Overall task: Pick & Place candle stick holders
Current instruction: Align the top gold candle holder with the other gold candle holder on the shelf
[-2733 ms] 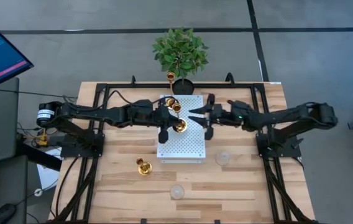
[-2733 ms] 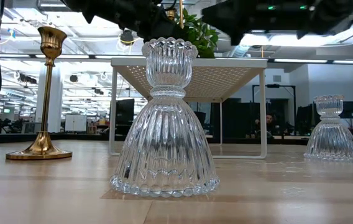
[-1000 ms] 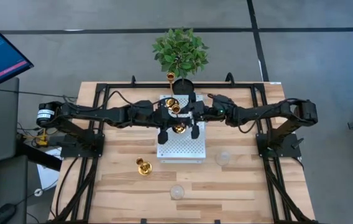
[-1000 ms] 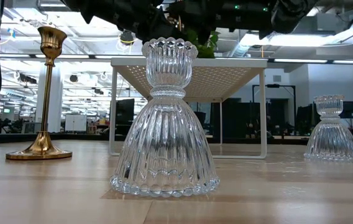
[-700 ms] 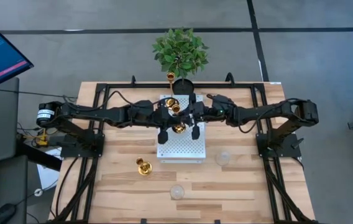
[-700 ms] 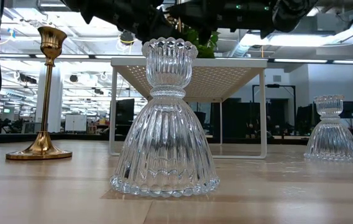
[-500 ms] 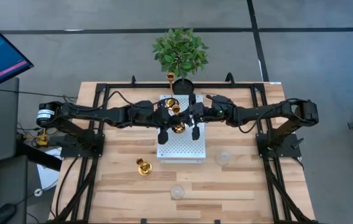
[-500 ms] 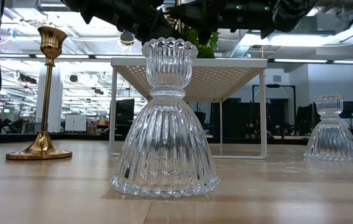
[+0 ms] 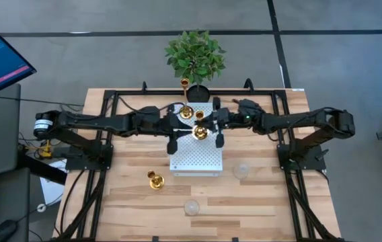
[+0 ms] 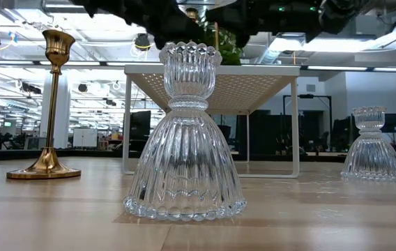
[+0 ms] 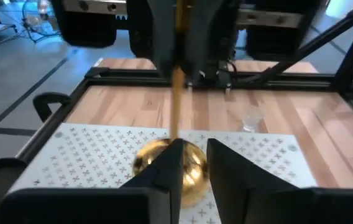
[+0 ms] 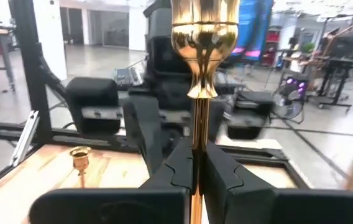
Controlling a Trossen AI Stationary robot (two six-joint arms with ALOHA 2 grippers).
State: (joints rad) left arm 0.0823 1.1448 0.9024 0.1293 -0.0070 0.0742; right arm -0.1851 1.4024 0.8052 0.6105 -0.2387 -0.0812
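1. Nearest to the low camera, a clear glass holder [image 10: 185, 132] stood upright on the wooden table [image 9: 258, 195]; from above it was the one [image 9: 191, 206] close to the front edge.
2. A second glass holder [image 10: 374, 146] stood farther back on the right side [image 9: 241, 171], just beside the white rack [image 9: 198, 161].
3. A tall gold holder [image 10: 47, 104] stood upright on the table on the left side [image 9: 155, 179], in front of the rack and well apart from both glass holders.
4. The rack was a white perforated stand on thin legs [image 10: 212, 70], in the middle of the table.
5. Over the rack both arms met. The right gripper [image 12: 196, 163] was clenched on the thin stem of a gold holder [image 12: 202, 37]; its fingers [image 12: 179, 168] pressed the stem from both sides, and the cup stood above them. From above, this holder [image 9: 200, 132] was over the middle of the rack.
6. The left gripper [image 11: 192, 158] was on the opposite side, low at the round base of the same holder [image 11: 167, 158]. Its fingers [image 11: 164, 168] stood a little apart at the left side of the base. I cannot tell if they touched it.
7. Another gold holder [image 9: 186, 112] stood at the back part of the rack.
8. From above, its cup [image 9: 185, 83] showed behind the rack, near the plant [image 9: 195, 57] at the far edge of the table.
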